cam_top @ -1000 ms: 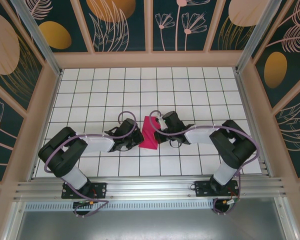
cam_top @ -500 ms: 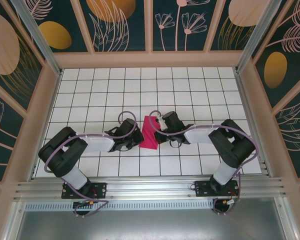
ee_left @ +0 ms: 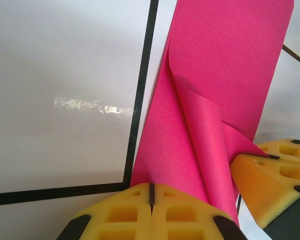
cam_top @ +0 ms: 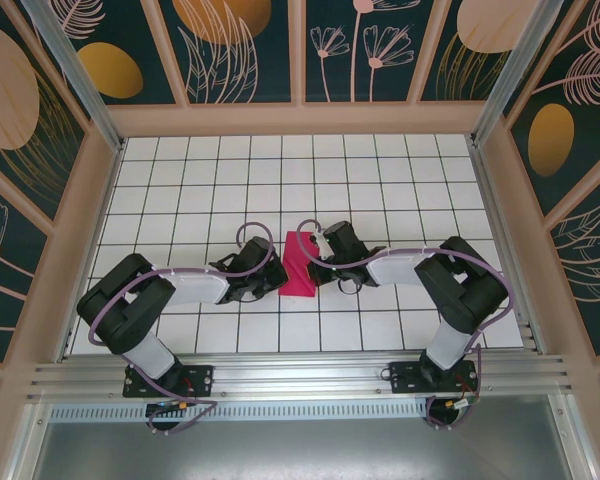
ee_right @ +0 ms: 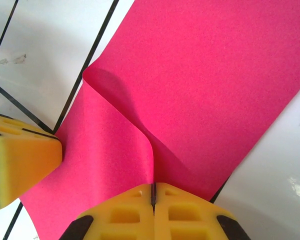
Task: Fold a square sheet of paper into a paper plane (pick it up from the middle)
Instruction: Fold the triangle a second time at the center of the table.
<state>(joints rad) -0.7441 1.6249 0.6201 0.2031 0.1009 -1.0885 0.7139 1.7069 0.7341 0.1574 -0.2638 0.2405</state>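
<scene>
Overhead, you have the square sheet of paper (cam_top: 298, 266) lying near the middle of the white gridded tabletop (cam_top: 180, 170), a magenta-pink shape that stands narrow and tall between your two arms. Your left tool (cam_top: 278, 280) reaches in from the left and meets the paper's lower left edge. Your right tool (cam_top: 315, 267) comes in from the right and meets its right side. From this height you cannot make out how the fingers stand on either one.

Now look through your left wrist camera. The left tool (ee_left: 151, 189) has its two yellow pads pressed together with only a thin dark seam between them, and they pinch the near edge of the paper (ee_left: 230, 70). From that grip the sheet climbs away across the tabletop (ee_left: 65, 65), with one flap curling up and over along its middle. At the lower right, a yellow pad (ee_left: 267, 175) of your right tool touches the paper's side.

Then take your right wrist camera. The right tool (ee_right: 153, 187) is likewise closed, pads together, pinching the paper (ee_right: 215, 85) where a raised fold runs down into the seam. The rest of the sheet lies flat on the tabletop (ee_right: 50, 45) beyond. At the left edge, a yellow pad (ee_right: 22, 162) of your left tool sits against the paper's border.
</scene>
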